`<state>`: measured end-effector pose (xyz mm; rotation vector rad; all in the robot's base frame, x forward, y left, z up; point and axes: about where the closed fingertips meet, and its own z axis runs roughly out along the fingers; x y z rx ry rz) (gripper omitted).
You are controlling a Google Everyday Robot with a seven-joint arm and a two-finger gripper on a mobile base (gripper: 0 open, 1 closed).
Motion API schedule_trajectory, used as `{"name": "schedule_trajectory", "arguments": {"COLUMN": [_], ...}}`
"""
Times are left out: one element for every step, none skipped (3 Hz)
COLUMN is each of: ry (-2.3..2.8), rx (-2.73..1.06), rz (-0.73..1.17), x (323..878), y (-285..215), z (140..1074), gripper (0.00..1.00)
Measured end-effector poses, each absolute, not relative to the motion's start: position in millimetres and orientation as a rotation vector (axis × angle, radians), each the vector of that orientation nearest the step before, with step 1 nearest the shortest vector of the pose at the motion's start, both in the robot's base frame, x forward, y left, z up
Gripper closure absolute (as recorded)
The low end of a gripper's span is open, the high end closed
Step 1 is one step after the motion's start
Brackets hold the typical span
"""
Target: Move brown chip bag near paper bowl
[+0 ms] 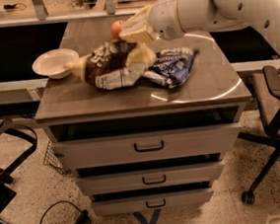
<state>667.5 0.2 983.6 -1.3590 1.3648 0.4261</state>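
The brown chip bag point(110, 65) lies on the cabinet top, dark brown with white lettering and tan ends. Its left end almost touches the paper bowl point(55, 62), a cream bowl at the top's left edge. My gripper point(135, 33) hangs just above the bag's right end, open, with nothing in it. The white arm reaches in from the upper right.
A blue chip bag point(173, 66) lies right of the brown bag, touching it. An orange-red apple point(116, 28) sits behind the gripper. The grey cabinet top point(202, 90) is above three drawers. An office chair point(279, 120) stands at the right and a chair base at the left.
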Motion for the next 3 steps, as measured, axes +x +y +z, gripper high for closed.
{"name": "schedule_trajectory", "arguments": {"ry": [1.363, 1.362, 1.362], "rx": [-1.362, -1.364, -1.364], "rz": [0.430, 0.432, 0.432], "x": [667.2, 667.0, 667.0], "y": [2.8, 4.4, 4.5], "z": [983.0, 982.6, 982.6], "gripper": [0.05, 0.00, 0.00]}}
